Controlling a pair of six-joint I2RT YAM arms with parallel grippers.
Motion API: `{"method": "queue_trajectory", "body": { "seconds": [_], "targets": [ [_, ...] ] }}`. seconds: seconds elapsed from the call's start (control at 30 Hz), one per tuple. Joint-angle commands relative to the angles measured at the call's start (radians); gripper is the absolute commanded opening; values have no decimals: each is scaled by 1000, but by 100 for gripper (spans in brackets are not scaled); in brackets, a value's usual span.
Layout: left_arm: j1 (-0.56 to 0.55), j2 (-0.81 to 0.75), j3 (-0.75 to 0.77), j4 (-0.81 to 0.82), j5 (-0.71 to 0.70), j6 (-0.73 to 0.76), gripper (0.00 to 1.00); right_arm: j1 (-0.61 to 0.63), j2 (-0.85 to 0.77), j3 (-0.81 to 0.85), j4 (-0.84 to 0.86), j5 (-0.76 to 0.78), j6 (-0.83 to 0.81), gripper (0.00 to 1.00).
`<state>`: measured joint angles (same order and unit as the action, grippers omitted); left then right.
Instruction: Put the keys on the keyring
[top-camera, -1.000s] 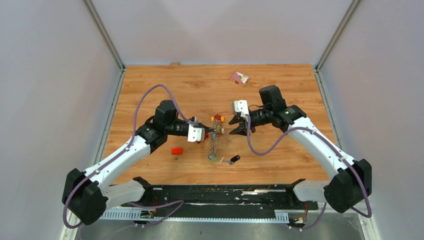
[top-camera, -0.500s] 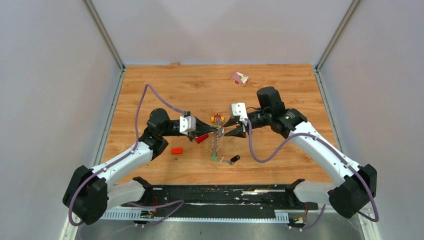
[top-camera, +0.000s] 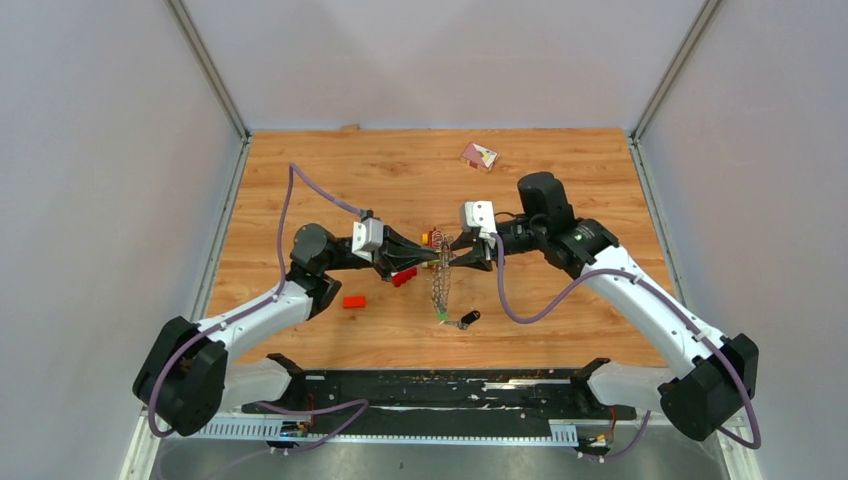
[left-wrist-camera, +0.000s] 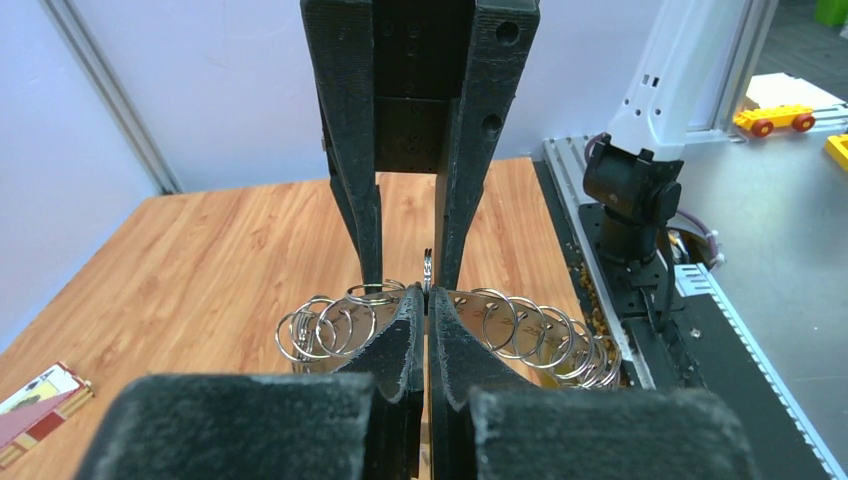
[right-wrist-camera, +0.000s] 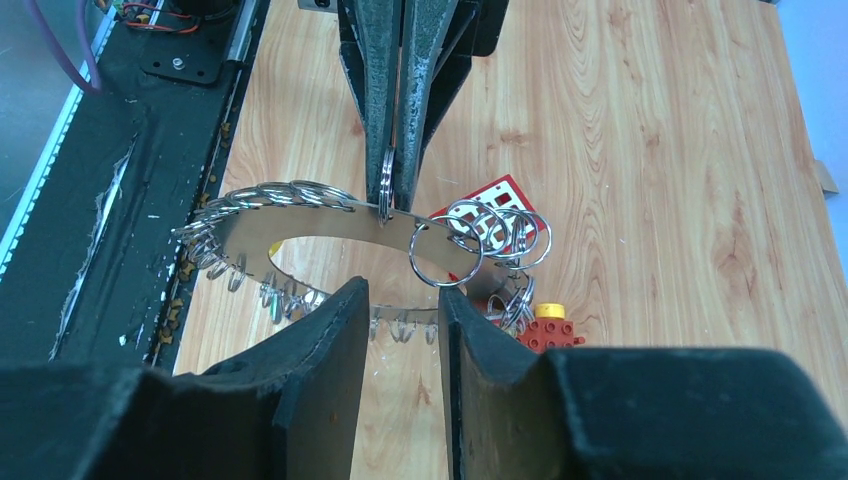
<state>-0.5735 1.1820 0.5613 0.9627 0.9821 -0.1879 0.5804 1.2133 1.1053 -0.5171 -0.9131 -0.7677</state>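
The two arms have drawn together over the middle of the table (top-camera: 560, 180) in the last second. The left pincer (left-wrist-camera: 425, 330) has swung inward and a little to the right, carrying the keyring (right-wrist-camera: 300, 224) with it. Its jaws are pressed together on one of the small split rings on the flat band, so the keyring hangs edge-on above the wood with its rim of small split rings dangling. The right pincer (right-wrist-camera: 405, 320) has come in from the other side and has been narrowing as it came. Its jaws are spread only part way now and sit to either side of that small split ring, just opposite the left one's grip. From where I stand I can't quite tell if either finger already touches the metal; it looks like a sliver of gap. I'd read this as a handover or a second hold on the ring being set up, not yet a key going on. The black-headed key (top-camera: 469, 318) lies loose on the table just beside the ring's lower end, untouched, and a red brick (top-camera: 354, 301) sits off to the left.
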Motion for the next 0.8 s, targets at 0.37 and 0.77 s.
{"method": "queue_trajectory", "body": {
  "seconds": [0.37, 0.77],
  "targets": [
    [3, 27, -3, 93, -28, -49, 0, 6, -20, 83, 8, -36, 59, 31],
    [4, 26, 0, 78, -38, -42, 0, 10, 0, 83, 10, -64, 70, 29]
  ]
}}
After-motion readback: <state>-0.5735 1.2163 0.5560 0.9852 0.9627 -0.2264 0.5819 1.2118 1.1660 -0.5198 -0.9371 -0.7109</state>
